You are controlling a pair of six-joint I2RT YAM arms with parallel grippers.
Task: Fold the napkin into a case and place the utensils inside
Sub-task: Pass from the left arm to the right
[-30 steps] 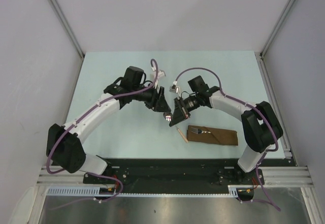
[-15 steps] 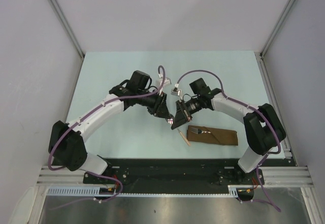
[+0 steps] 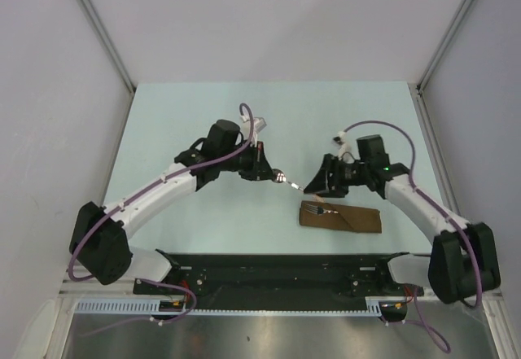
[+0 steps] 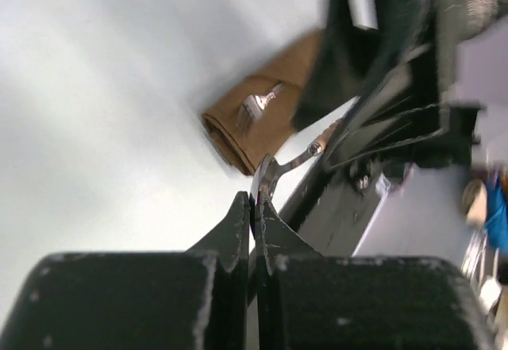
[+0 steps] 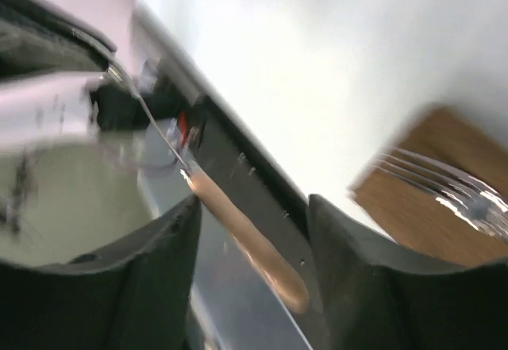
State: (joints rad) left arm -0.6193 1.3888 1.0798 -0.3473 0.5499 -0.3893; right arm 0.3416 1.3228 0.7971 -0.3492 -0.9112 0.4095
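- left gripper (image 3: 271,173) is hovering left of centre over the table (image 3: 187,123). Its jaws are pinching tight on the spoon (image 3: 285,181), right at the bowl.
- Spoon is hanging in the air btwn the two grippers, clear of the table. Its orange-tan handle is pointing rightward and slightly toward the near edge.
- right gripper (image 3: 311,185) is sitting at the handle end w/ jaws standing wide apart. In the R wrist view the handle is running btwn the fingers w/ a gap on each side, so the right gripper is gripping nothing. Only the L side is carrying the spoon.
- case (image 3: 350,218) is lying flat near the front edge of the table, just below and right of the grippers. The brown cloth is showing as a narrow strip, so the folding part is looking done.
- fork (image 3: 320,209) is sitting inside the case. Its tines are poking out at the left end and the rest is hiding under the cloth, so 1 of 2 utensils is looking placed.
- Remaining, as far as I'm judging, is getting the spoon into the case next to the fork. It's looking like the handle needs to go in first at the left end, w/o dragging the cloth or knocking the fork out.
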